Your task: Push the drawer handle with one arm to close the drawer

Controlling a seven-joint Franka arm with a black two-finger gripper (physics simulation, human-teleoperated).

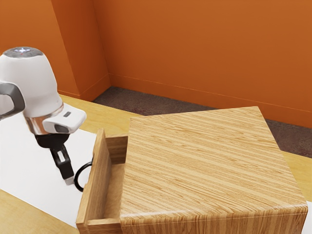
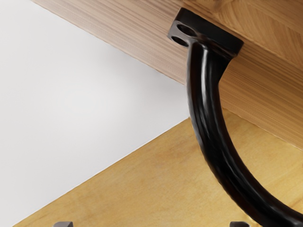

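Drawer [image 1: 114, 192]: found out of the cabinet [image 1: 207, 165], its interior exposed behind the drawer front [image 1: 93, 187]. The curved black handle [image 2: 208, 113] was on the outer face of that front. My gripper [image 1: 69, 181] was low beside the handle's bow, its two fingers well apart and nothing between them. Whether one finger touched the bow, I could not tell.

Risks noted. In my judgement, a push with the fingers so spread could have put one tip on the round bar and the other past it; the tip could then have slid off the curve. A finger entering the loop could have snagged. A push off the handle's middle could have skewed the drawer and bound it in its opening. Too low a path could have scraped the table [image 1: 14, 214].

Clearances noted. Open room lay over the white sheet [image 1: 24, 165], on the side away from the cabinet, enough to back off and line up. Toward the cabinet, the handle and the front's upper edge limited travel.
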